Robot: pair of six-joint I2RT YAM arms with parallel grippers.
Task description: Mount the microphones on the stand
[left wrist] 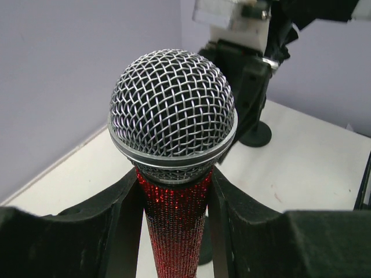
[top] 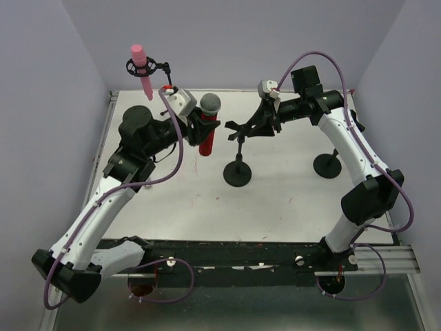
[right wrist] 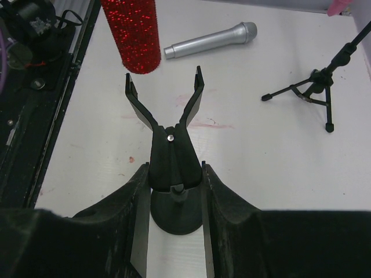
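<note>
Red mic (left wrist: 174, 110) sits gripped upright in left tool (left wrist: 174, 188), just left of clip stand (top: 238, 172); right tool (right wrist: 174, 169) clamps its clip (right wrist: 168, 134). Next, prob.: ease mic into the spread clip, keeping both aligned.

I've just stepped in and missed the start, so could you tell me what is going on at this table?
The left gripper holds a red glittery microphone with a silver mesh head upright. The right gripper is closed on the black forked clip of a round-based stand beside it. An all-pink microphone sits in a ring mount at the back left. A silver-grey microphone lies loose on the white table.
</note>
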